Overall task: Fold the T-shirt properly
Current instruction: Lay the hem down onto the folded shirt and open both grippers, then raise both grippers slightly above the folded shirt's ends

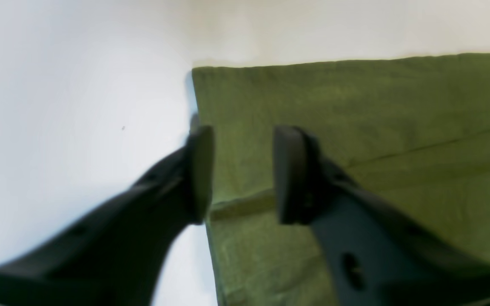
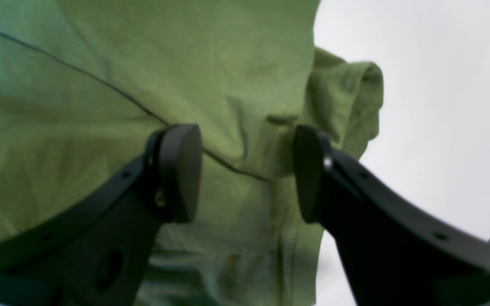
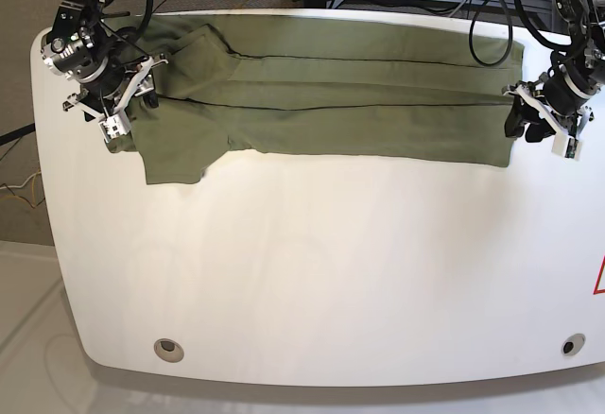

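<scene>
In the left wrist view, the left gripper [image 1: 243, 174] has its jaws parted with a clear gap between the two dark pads, and nothing is pinched in that gap. It hovers over a corner of the T-shirt [image 1: 355, 140], whose straight edges meet just beyond the pad on this view's left. A folded edge runs across the green cloth below the pads. The white table [image 1: 70, 127] fills the left side and the top of this view.

In the right wrist view, the right gripper [image 2: 247, 172] is also spread wide, holding nothing between its pads. The T-shirt [image 2: 143, 63] lies under it, rumpled, with a dark fold line slanting across and a bunched sleeve hem at the cloth's right edge. The table [image 2: 440, 106] shows to the right.

In the base view, the T-shirt [image 3: 331, 102] lies along the far side of the table [image 3: 331, 272], folded lengthwise into a long band that reaches nearly from one side to the other. The right gripper [image 3: 128, 102] sits over its sleeve end on this view's left. The left gripper [image 3: 529, 116] is at the opposite end of the band, by the shirt's edge.
</scene>
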You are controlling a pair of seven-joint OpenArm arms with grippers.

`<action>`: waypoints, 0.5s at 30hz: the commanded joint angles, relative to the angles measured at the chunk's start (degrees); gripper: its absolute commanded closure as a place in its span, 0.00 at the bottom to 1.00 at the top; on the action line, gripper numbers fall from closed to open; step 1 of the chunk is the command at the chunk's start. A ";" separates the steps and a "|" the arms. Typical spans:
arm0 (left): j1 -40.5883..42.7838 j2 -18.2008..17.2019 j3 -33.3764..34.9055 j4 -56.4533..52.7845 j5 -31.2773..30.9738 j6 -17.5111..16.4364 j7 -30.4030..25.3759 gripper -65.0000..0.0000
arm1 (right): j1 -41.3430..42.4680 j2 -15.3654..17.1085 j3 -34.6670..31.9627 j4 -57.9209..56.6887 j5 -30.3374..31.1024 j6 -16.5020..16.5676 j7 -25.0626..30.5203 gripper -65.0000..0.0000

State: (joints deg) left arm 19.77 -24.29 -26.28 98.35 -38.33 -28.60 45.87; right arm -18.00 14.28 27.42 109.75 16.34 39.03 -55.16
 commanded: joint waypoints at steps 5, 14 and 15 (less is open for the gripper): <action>-0.14 -0.79 -1.06 1.98 -0.12 -0.40 -4.63 0.47 | 0.26 0.63 0.54 0.54 0.64 -0.13 1.62 0.46; -0.29 0.05 -1.69 2.14 -0.19 -0.75 -5.82 0.45 | 2.66 -1.33 0.13 0.05 0.84 -0.56 2.59 0.45; -0.31 0.12 -1.71 2.12 -0.18 -0.81 -5.87 0.45 | 2.94 -1.60 0.09 -0.04 0.80 -0.63 2.68 0.44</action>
State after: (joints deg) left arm 19.97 -23.33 -27.33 99.37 -37.78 -29.21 41.10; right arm -15.86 12.38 27.29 109.01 16.58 38.76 -54.04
